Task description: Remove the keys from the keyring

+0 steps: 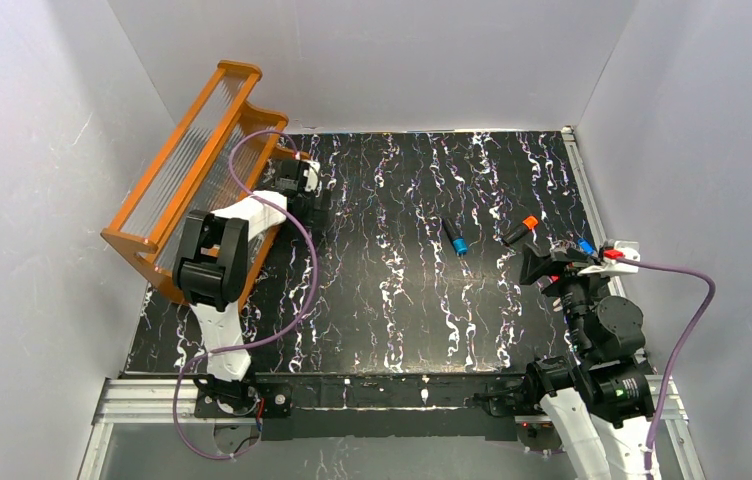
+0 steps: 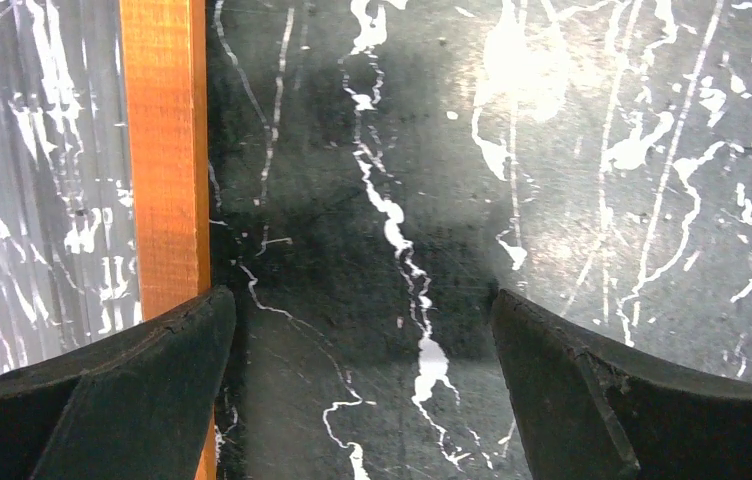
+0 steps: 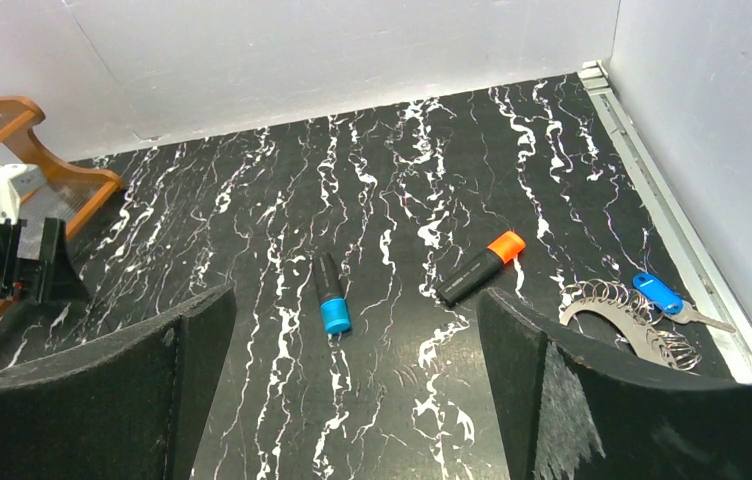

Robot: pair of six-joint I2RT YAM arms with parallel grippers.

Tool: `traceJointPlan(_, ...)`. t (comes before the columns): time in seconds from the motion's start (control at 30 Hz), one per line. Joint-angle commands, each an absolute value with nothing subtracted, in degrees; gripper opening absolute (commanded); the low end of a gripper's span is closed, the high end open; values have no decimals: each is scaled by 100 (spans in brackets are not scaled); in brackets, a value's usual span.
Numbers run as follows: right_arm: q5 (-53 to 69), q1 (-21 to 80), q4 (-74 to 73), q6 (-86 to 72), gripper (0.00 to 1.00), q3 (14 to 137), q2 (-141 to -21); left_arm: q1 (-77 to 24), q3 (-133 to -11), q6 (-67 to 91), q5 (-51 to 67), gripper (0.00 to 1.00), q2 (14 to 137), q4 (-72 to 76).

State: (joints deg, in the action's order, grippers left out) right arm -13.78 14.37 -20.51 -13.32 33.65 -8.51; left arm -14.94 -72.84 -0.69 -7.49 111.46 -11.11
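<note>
One blue-headed silver key [image 3: 658, 293] lies against the silvery keyring of fine chain [image 3: 620, 318], just right of my right claw [image 3: 352, 335], whose jaws stand wide, holding nothing. Past it run the metal edge rail [image 3: 652, 170] and white wall [image 3: 712, 120]. Ahead lie a blue-tipped black cylinder [image 3: 331, 293] and an orange-tipped black cylinder [image 3: 480, 268]; marbled tabletop [image 3: 252, 200] spreads leftward. My left claw [image 2: 362, 300] gapes beside an orange wooden rack [image 2: 162, 150].

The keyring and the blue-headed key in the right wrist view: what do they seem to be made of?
The keyring looks like bare metal: silvery grey, with bright glints on its loops. The blue-headed key seems to have a glossy plastic head, evenly coloured, and a thin silvery blade, probably metal. Both are small, so this is a guess.
</note>
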Motion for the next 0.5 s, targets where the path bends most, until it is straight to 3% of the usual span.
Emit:
traceJointPlan(0.0, -1497, 1415, -1966, -1314, 99, 3458, -972, -1136, -6956, -409, -1872, 98, 11647, -2076)
traceJointPlan(0.47, -1344, 1422, -2011, -1359, 99, 3499, -1367, -800, -7080, -39, -2356, 99, 11722, -2154)
